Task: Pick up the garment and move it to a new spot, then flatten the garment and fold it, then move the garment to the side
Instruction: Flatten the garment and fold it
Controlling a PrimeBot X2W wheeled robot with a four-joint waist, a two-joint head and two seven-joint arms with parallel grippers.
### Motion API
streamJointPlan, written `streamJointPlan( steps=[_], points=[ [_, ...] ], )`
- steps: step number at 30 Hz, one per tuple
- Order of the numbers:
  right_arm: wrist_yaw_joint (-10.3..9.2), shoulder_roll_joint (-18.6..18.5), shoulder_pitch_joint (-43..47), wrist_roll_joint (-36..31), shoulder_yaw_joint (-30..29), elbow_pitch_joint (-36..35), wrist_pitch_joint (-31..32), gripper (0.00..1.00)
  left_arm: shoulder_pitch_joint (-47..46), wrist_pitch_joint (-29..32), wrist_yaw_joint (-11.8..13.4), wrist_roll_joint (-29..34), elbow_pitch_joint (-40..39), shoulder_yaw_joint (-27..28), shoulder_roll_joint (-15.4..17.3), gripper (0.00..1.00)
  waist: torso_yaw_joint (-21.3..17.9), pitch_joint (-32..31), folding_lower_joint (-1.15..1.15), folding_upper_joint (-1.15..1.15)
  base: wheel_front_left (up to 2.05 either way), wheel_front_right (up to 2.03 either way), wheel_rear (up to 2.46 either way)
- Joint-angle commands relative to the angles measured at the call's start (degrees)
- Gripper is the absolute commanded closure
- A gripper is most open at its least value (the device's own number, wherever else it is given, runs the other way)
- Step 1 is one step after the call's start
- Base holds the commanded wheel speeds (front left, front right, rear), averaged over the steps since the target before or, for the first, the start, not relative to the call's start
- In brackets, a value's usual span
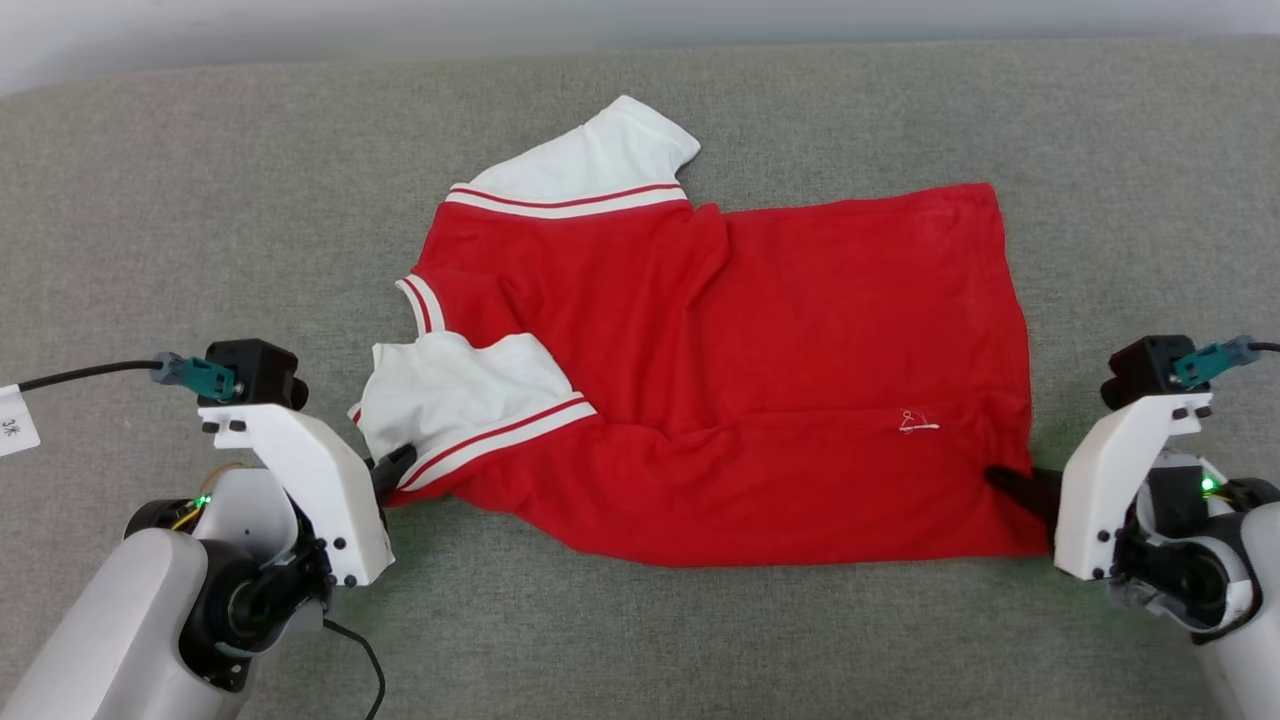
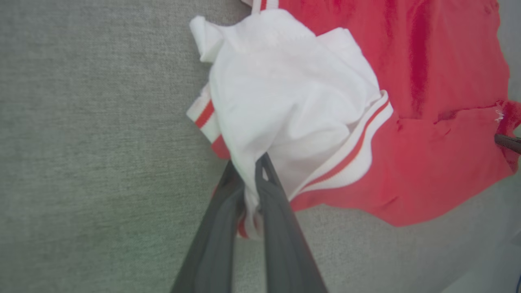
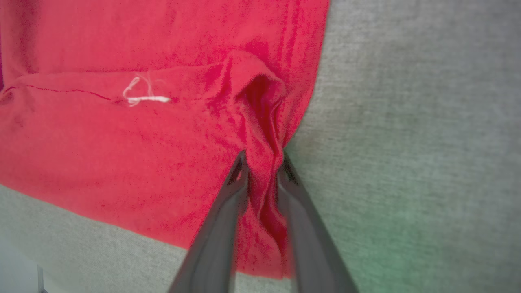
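The garment [image 1: 720,380], a red T-shirt with white striped sleeves, lies spread on the grey surface with its plain red face up and its near part folded over. My left gripper [image 1: 395,467] is shut on the near white sleeve [image 2: 285,101], cloth bunched between its fingers [image 2: 268,191]. My right gripper [image 1: 1010,482] is closing on the red hem corner [image 3: 262,162] at the garment's right. The lettering and number are hidden.
A grey fabric surface [image 1: 200,200] runs under everything, with bare room left, right and in front of the garment. A white wall strip [image 1: 300,30] borders the far edge. A cable with a tag [image 1: 15,420] hangs by my left wrist.
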Motion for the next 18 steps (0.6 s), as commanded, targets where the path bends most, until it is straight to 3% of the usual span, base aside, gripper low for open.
streamJointPlan(
  steps=[1,18],
  points=[
    [0.15,2.3,2.2,0.6,3.1,2.4,0.6,1.0,0.8,-0.1,0.3,-0.2,-0.1,0.1,0.1,1.0,-0.2,-0.5,-0.01,0.0,0.0,0.0,0.0],
    [0.13,-1.8,3.7,1.5,5.9,-3.6,-3.5,1.0,9.4,-2.6,1.9,-0.8,-1.6,0.5,1.1,1.0,-1.4,-14.4,-0.01,0.0,0.0,0.0,0.0]
  ],
)
